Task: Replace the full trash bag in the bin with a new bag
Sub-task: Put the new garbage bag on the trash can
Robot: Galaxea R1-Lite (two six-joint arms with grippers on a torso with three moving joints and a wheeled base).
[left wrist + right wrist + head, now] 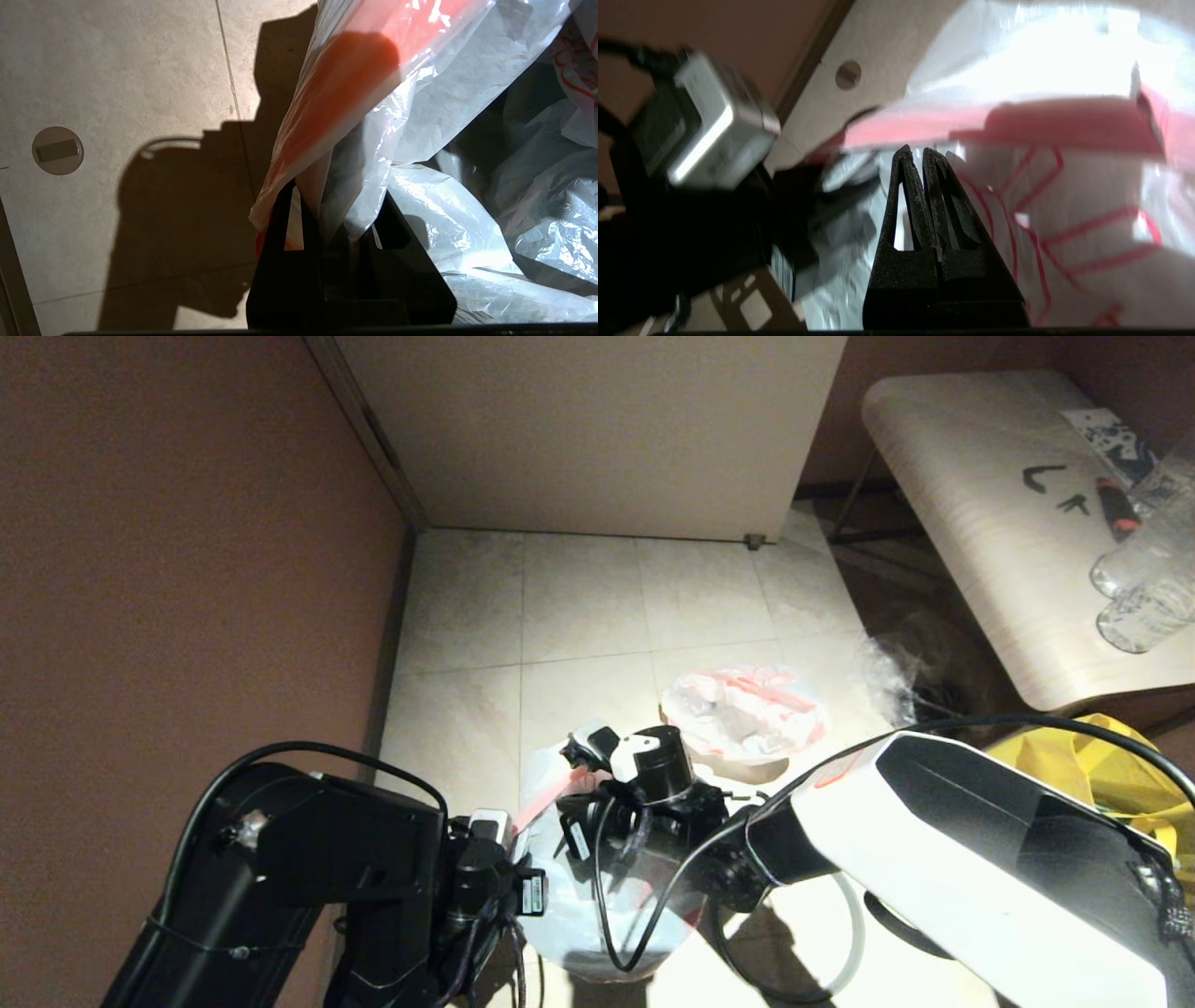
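- The left wrist view alone shows the left gripper (336,219) closed on a gathered fold of the new bag (420,93), plastic pinched between its black fingers (280,261); the head view hides that grasp behind the arm's body
- The right wrist view shows the right gripper (923,156) with its fingers pressed together and nothing clearly between them; its tips sit just in front of the bag's pinkish-red edge strip
- Only the head view takes in the full trash bag (747,709), lying on the tiled floor beyond both grippers, well apart from them; it is a lumpy white bundle with red print
- The new bag is thin, translucent and crinkled, with a red line drawing on its side; it hangs open between the two grippers, billowing below them
- The bin cannot be made out under the bag
- The red lettering on either bag is too unclear to read; black marks on the table (980,523) past the right gripper are not legible either
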